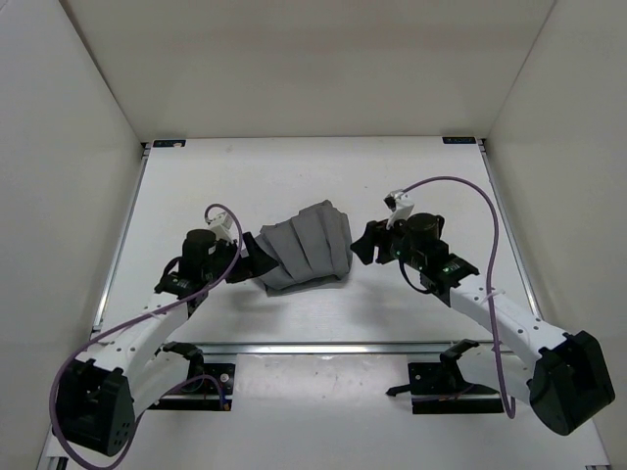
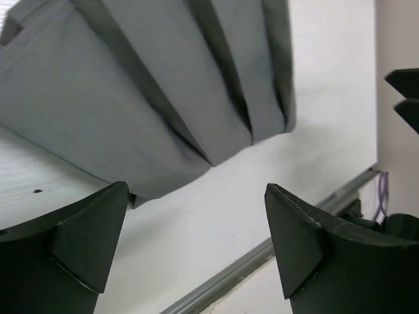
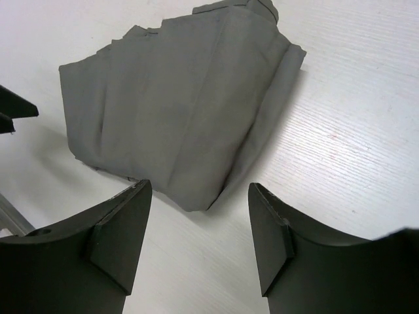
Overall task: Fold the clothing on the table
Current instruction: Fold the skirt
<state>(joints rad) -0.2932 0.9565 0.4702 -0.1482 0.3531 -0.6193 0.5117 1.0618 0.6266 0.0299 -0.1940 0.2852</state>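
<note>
The clothing (image 1: 306, 247) is a mid-grey pleated skirt lying folded into a compact bundle in the middle of the white table (image 1: 294, 171). My left gripper (image 1: 257, 258) stands open at its left edge, with nothing between the fingers. In the left wrist view the clothing (image 2: 163, 85) lies just beyond the open left gripper (image 2: 196, 196). My right gripper (image 1: 364, 245) is open just off the bundle's right edge, apart from it. From the right wrist, the clothing (image 3: 177, 104) lies ahead of the open right gripper (image 3: 200, 188), with its near corner between the fingertips' line and bare table below.
A metal rail (image 1: 323, 348) runs across the table, in from its near edge, with the arm bases and black mounts (image 1: 446, 377) on its near side. Purple cables (image 1: 495, 245) loop off both arms. White walls (image 1: 69, 127) enclose the left, right and far sides.
</note>
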